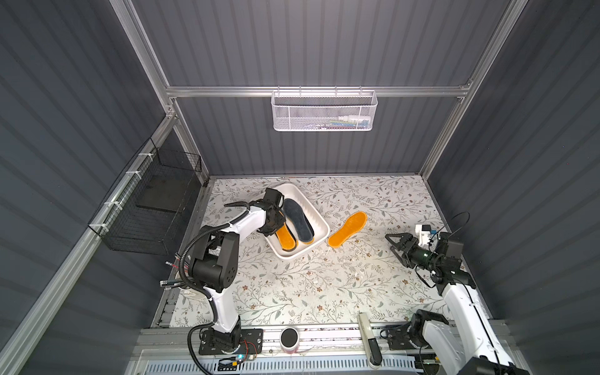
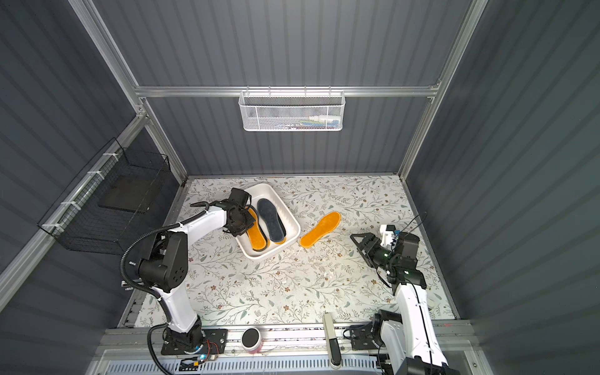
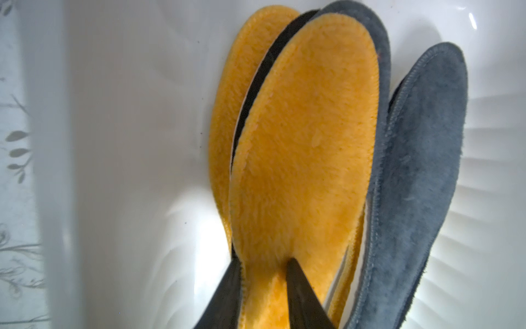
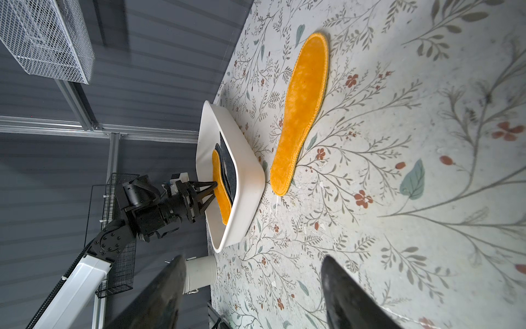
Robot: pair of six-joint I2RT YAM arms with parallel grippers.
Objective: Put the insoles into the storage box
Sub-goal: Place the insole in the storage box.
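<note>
- black-topped can [image 1: 289,337] on the front rail.
- right gripper [image 1: 389,243]: jaws wide, empty, over the table [image 1: 324,292].
- loose orange insole [image 1: 347,230] flat beside the white storage box [image 1: 293,255].
- inside, fuzzy orange and grey-blue insoles [image 1: 298,220] overlap; left gripper [image 3: 263,260] slightly parted astride an orange heel, grip unclear; lower layers hidden.

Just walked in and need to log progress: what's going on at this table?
The left gripper is down in the box, its fingers either side of an orange insole at the heel; whether it grips is unclear. Grey insoles lie beside it in the box. A loose insole lies on the table next to the box. The right gripper hovers open and empty.
</note>
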